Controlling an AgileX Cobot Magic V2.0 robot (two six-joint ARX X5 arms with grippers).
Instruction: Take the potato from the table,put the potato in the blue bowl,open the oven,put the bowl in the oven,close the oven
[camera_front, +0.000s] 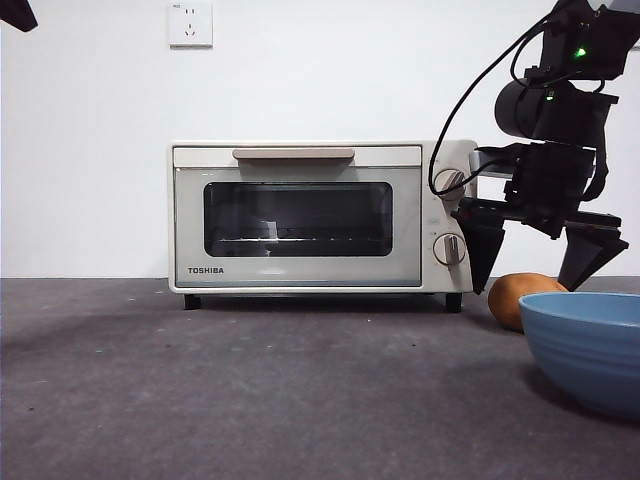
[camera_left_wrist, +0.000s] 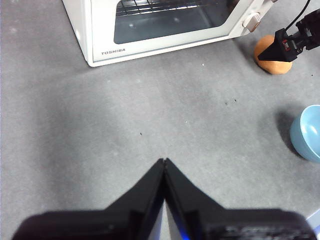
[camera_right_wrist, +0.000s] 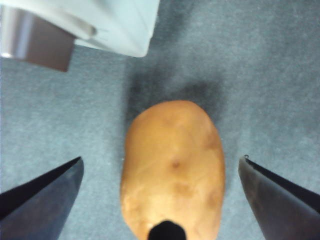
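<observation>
The orange-brown potato (camera_front: 522, 296) lies on the dark grey table (camera_front: 250, 390) just right of the oven (camera_front: 310, 215), partly behind the blue bowl (camera_front: 590, 345). My right gripper (camera_front: 540, 270) hangs open straight above the potato (camera_right_wrist: 172, 170), one jaw on each side and clear of it. The oven door is closed. In the left wrist view my left gripper (camera_left_wrist: 164, 162) is shut and empty, high over the table, with the oven (camera_left_wrist: 165, 25), potato (camera_left_wrist: 272, 55) and bowl (camera_left_wrist: 307, 132) ahead of it.
A white wall with a socket (camera_front: 190, 25) stands behind the oven. A black arm tip (camera_front: 15, 14) shows at the top left corner. The right arm's cable loops close to the oven's knobs (camera_front: 450, 215).
</observation>
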